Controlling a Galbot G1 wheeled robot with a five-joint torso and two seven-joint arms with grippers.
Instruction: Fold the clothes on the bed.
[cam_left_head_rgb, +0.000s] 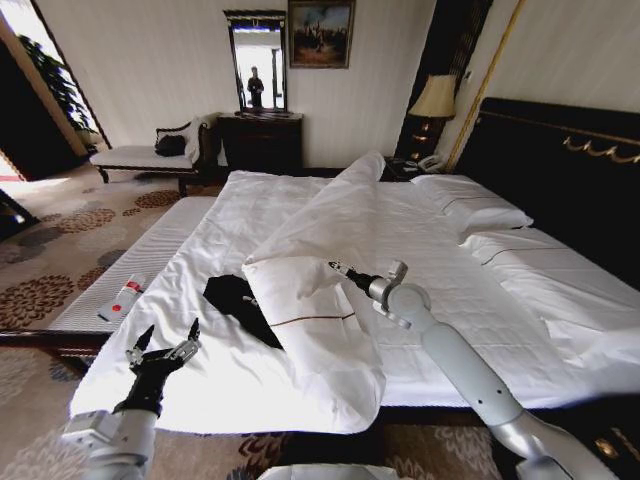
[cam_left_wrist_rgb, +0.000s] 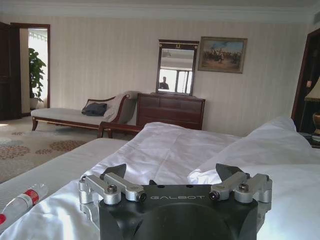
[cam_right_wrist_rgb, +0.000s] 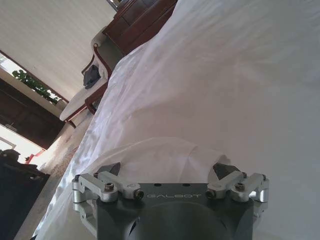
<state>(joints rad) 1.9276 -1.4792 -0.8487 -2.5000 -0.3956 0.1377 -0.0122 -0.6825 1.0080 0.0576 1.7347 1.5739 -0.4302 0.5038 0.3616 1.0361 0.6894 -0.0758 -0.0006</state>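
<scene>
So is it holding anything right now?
No. Both grippers are open and empty: the left gripper hovers near the bed's corner, the right gripper by the folded duvet. The T-shirt lies untouched.

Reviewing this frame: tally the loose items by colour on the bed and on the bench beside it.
Black: 1, the T-shirt on the bed, partly under the folded duvet.
White-and-red: 1, the plastic bottle on the bench.
Total: 2
</scene>
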